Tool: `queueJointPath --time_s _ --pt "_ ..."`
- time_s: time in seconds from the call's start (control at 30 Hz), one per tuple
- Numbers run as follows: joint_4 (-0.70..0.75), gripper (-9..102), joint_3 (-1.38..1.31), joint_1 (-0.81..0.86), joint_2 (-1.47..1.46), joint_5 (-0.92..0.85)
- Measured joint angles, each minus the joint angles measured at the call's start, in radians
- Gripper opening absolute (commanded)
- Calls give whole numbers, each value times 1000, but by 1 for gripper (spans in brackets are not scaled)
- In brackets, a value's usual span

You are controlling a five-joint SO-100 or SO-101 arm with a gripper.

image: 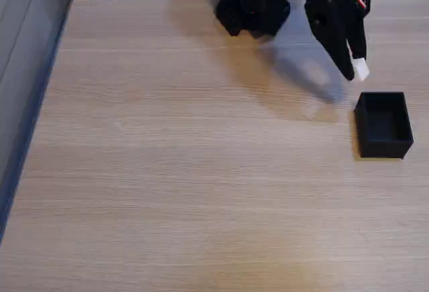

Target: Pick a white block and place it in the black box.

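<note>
White block [361, 69] at gripper [355, 71] tip, just behind black box [383, 125] on table [167, 171].

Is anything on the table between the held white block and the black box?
Nothing visible. The tool holds the white block just above and behind the black box; only bare table lies between them.

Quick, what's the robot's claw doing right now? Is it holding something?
Gripper: closed on the white block, held above the table, just up from the black box in the fixed view.
</note>
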Motion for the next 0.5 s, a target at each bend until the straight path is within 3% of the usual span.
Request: queueJointPath --time_s 0.27,0.5 --pt "-137 0 -124 -8 -299 37" --pt "-89 0 -339 -6 -572 98"
